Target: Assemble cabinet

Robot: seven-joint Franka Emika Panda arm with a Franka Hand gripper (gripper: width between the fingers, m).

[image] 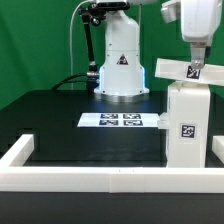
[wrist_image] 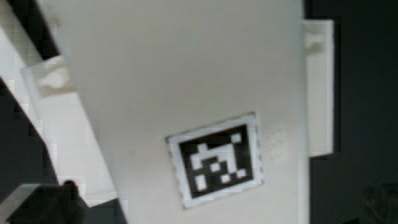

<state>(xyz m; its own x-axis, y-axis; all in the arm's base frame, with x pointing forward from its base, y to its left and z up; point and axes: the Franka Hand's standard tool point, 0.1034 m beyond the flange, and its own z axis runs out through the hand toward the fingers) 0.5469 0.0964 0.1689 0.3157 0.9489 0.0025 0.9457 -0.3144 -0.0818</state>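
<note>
The cabinet (image: 192,125) is seen upright on the black surface (image: 60,115) at the exterior view's right, with a white panel (image: 178,70) resting tilted on top and the end effector (image: 196,66) open at that panel. No brand or writing is legible; only square black-and-white tags (wrist_image: 219,160) are observed on the cabinet, the panel and the marker board (image: 120,121).

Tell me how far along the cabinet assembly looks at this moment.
Mostly built, by the look of it: the cabinet stands upright as a white box at the exterior view's right. In hand: nothing; the open gripper is at a tagged white panel tilted on its top. Left: seating that panel; whether more pieces follow can't be seen.
</note>
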